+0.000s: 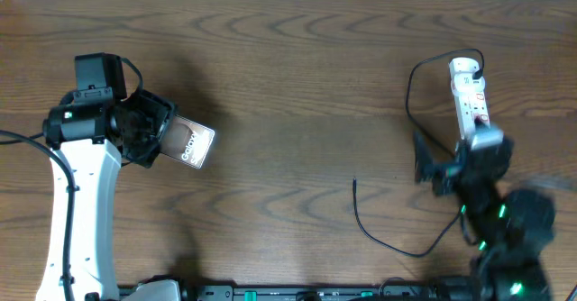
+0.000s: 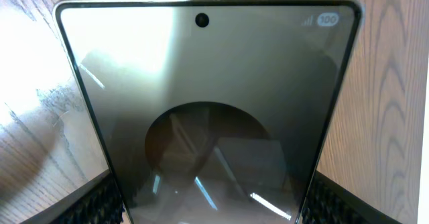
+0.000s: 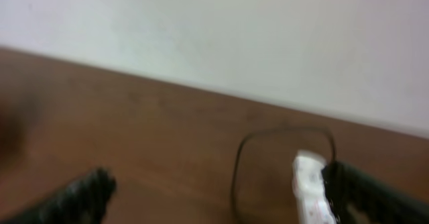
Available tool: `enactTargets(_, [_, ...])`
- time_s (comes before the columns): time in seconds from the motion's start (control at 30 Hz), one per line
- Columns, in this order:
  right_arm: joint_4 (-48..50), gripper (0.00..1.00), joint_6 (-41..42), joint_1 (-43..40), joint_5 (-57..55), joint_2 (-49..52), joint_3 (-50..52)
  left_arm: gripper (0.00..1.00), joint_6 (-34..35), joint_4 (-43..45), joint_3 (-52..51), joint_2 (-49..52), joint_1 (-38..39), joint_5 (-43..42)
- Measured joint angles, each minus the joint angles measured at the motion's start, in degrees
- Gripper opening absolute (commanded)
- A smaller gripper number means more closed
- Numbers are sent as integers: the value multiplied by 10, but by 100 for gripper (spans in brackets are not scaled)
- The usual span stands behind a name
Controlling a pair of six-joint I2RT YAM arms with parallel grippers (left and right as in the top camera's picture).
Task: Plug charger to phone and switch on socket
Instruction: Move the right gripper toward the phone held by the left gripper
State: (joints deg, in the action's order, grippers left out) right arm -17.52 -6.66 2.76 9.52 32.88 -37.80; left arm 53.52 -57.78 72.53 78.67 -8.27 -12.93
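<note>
Wood-grain table (image 1: 288,58). Left arm (image 1: 86,184) at 9 o'clock, left gripper (image 1: 155,134) clamped on phone (image 1: 194,145) reading "Galaxy", screen badge (image 2: 328,19) "100". Right arm (image 1: 514,238) at 4 o'clock, blurred, right gripper (image 1: 453,152) spread wide beside power strip (image 1: 469,94) at 2 o'clock. Charger (image 1: 388,242) tip loose near centre.

I see the phone (image 1: 191,145), a flat dark slab with a brownish patch and white "Galaxy" lettering, tilted at the left, one end clamped in the jaws of the left gripper (image 1: 164,139). Its glossy screen fills the wrist view. The socket (image 1: 469,94), a narrow white strip with red markings, lies far right. The charger (image 1: 365,227), a thin black cable, loops out from the socket's far end. Its free tip rests on the worktop (image 1: 288,67), well apart from the phone.
</note>
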Motion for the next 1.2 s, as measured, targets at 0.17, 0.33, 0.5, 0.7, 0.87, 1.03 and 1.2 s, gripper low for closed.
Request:
enactTargets(0.17, [-186, 99, 20, 0, 56, 223, -264, 7, 0, 0, 0, 2, 0, 0])
enactTargets(0.33, [-328, 99, 29, 0, 175, 395, -478, 7, 0, 0, 0, 4, 0, 0])
enactTargets(0.5, [-376, 99, 33, 0, 354, 529, -598, 7, 0, 0, 0, 4, 0, 0])
enactTargets(0.7, [-376, 99, 33, 1, 538, 640, -608, 7, 7, 0, 0, 4, 0, 0])
enactTargets(0.87, [-367, 99, 35, 19, 605, 721, -608, 7, 33, 0, 0, 4, 0, -7])
enactTargets(1.03, [-321, 99, 36, 56, 628, 788, -608, 7, 73, 0, 0, 4, 0, -22])
enactTargets(1.2, [-278, 99, 41, 104, 637, 830, -608, 7, 121, 1, 0, 4, 0, -39])
